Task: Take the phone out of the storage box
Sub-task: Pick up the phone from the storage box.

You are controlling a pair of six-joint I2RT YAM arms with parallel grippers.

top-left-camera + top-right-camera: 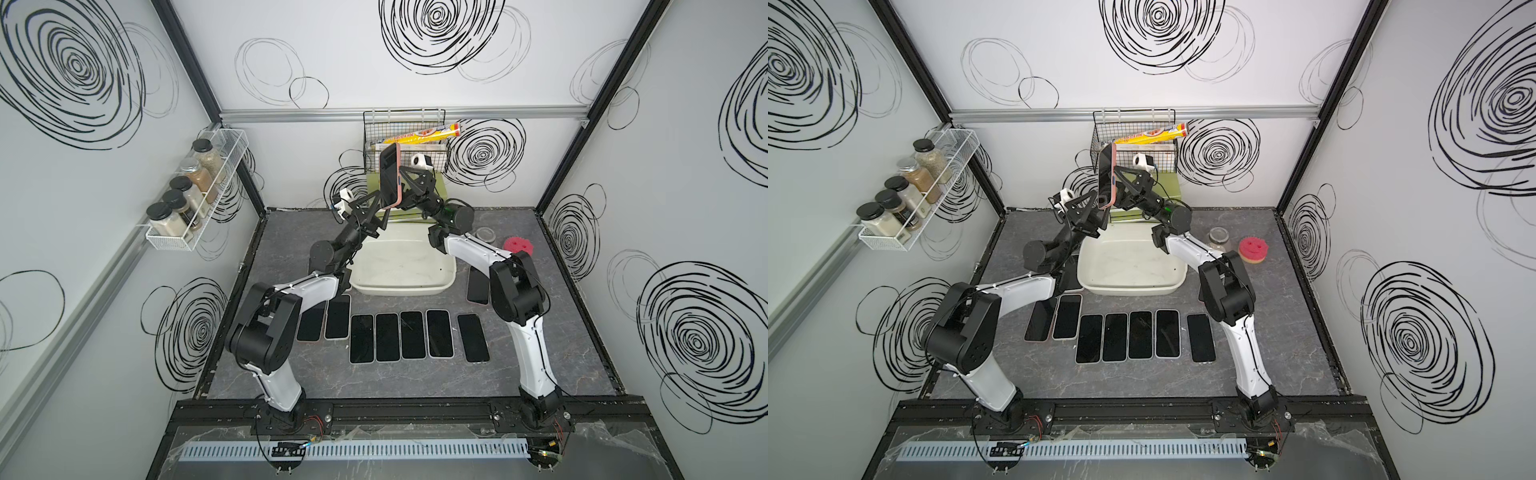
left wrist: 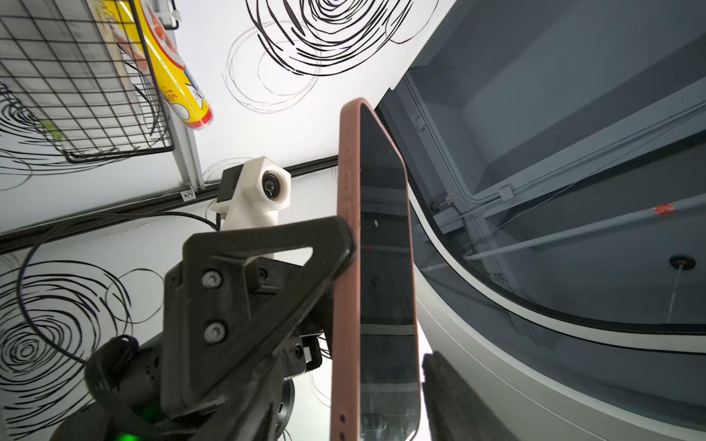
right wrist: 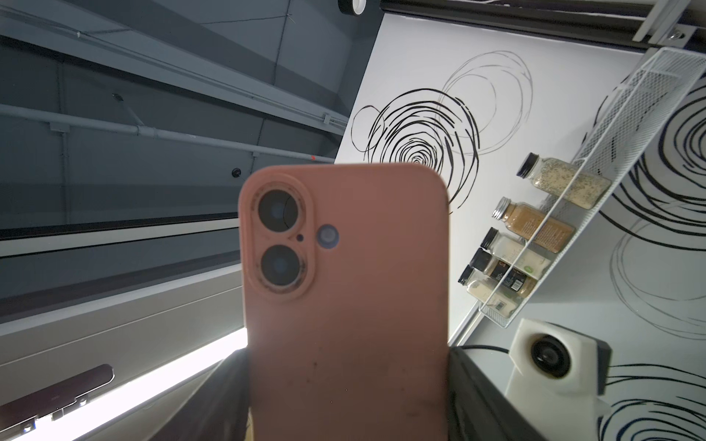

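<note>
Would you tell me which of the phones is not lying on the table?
The phone in the pink case: the right gripper holds it upright in the air, while the other phones lie flat on the table.

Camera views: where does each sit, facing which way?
Both top views: high in front, looking down on table, storage box, left arm and right arm.
Left wrist: on the left arm, looking up along the phone; right pincer shows.
Right wrist: on the right arm, looking up at the phone's back, held in its pincer.
Shared by all: the phone.
</note>
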